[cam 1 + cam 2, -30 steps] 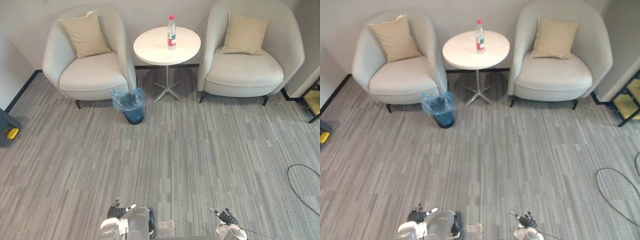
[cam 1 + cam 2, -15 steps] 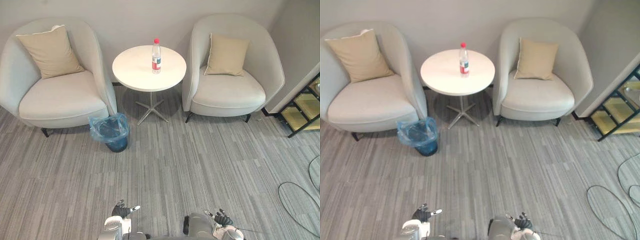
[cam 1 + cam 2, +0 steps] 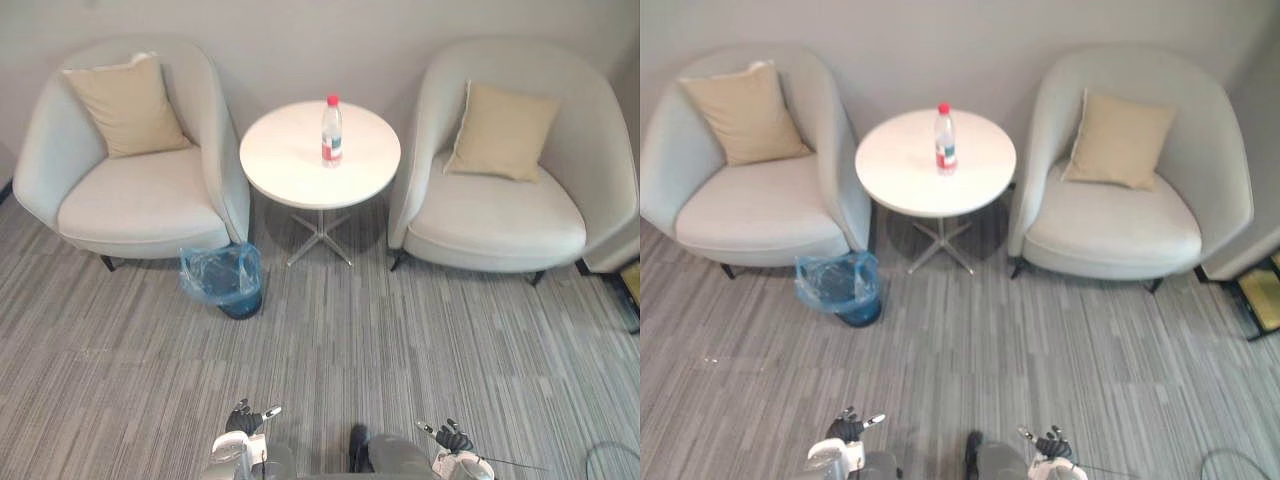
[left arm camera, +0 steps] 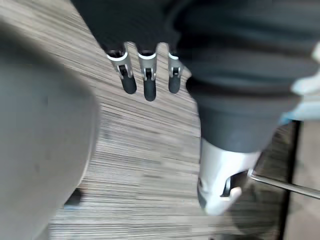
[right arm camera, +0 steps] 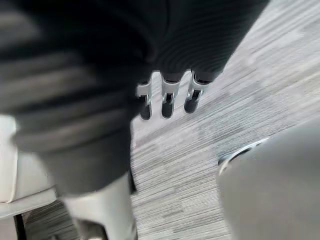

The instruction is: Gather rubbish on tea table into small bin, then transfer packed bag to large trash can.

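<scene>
A clear plastic bottle (image 3: 332, 129) with a red cap and red label stands upright on the round white tea table (image 3: 290, 165) between two armchairs. On the carpet beside the left chair sits the small bin (image 3: 224, 279), lined with a blue plastic bag. My left hand (image 3: 243, 419) and right hand (image 3: 453, 438) hang low at the near edge, far from the table, both empty. In the wrist views the left hand's fingers (image 4: 145, 82) and the right hand's fingers (image 5: 168, 102) hang straight over the carpet.
Two pale grey armchairs flank the table, the left armchair (image 3: 140, 190) and the right armchair (image 3: 505, 215), each with a beige cushion. Grey striped carpet (image 3: 330, 340) stretches between me and the furniture.
The whole picture has shifted: the camera has turned and come closer, so the table and chairs look larger and more centred. Both hands stay low and empty.
</scene>
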